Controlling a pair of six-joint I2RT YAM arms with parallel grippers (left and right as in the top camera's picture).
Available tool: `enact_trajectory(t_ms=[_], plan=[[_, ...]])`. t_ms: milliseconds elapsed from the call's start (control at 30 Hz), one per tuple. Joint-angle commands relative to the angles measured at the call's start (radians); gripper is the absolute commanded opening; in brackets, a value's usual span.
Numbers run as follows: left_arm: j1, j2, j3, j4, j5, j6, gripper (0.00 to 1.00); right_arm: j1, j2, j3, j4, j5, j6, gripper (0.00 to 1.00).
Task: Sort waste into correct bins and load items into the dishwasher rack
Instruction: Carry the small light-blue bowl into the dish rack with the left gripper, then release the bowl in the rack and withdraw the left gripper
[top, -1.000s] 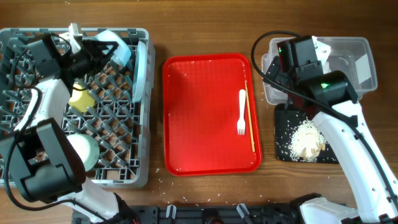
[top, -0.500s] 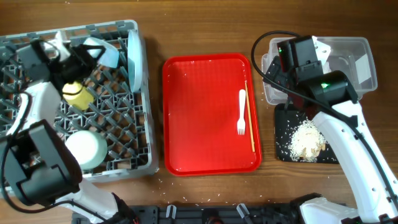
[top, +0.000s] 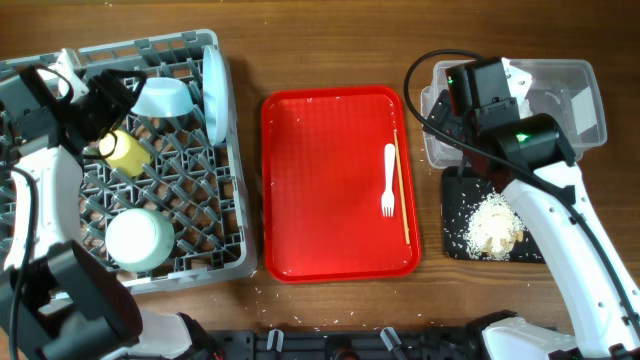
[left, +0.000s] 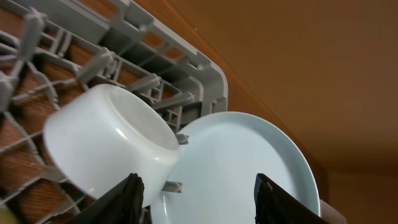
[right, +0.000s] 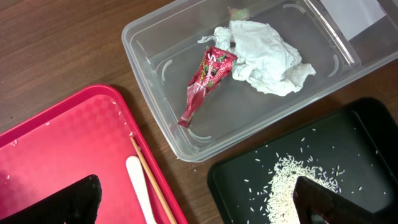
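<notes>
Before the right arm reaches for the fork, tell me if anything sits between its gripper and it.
Nothing covers the fork on the red tray. The chopsticks lie close alongside it on the right gripper's side; a sideways approach would likely meet them first.

The left arm (top: 48, 185) and right arm (top: 558, 212) are white with black joints and black cables (top: 432, 58) (one shows little green lights (top: 521, 137)).

Brown wood-grain bench (top: 330, 40), evenly lit, filling the whole overhead view; grain runs left to right.
</notes>
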Motion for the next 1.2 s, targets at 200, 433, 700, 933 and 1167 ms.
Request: enact_trajectory(t_ms=[200,433,700,933,1167], plan=[[-0.188,-0.01,-0.003,0.082,-0.303,0.098,0.2,0.0,-0.003,0.016,0.002,-0.006,0.011,0.99],[-0.264,0.153,-0.003,0.145,-0.56,0.098,0.04,0.0,-0.003,0.016,0.002,-0.006,0.011,1.0],[-0.25,0.128,-0.003,-0.003,-0.562,0.09,0.04,0.0,-0.003,0.016,0.002,-0.006,0.011,1.0],[-0.251,-0.123,-0.003,-0.218,-0.37,0.09,0.04,0.0,-0.003,0.016,0.002,-0.005,0.011,1.0],[-0.269,-0.259,-0.004,-0.753,-0.317,0.09,0.44,0.0,-0.003,0.016,0.002,-0.006,0.011,1.0]])
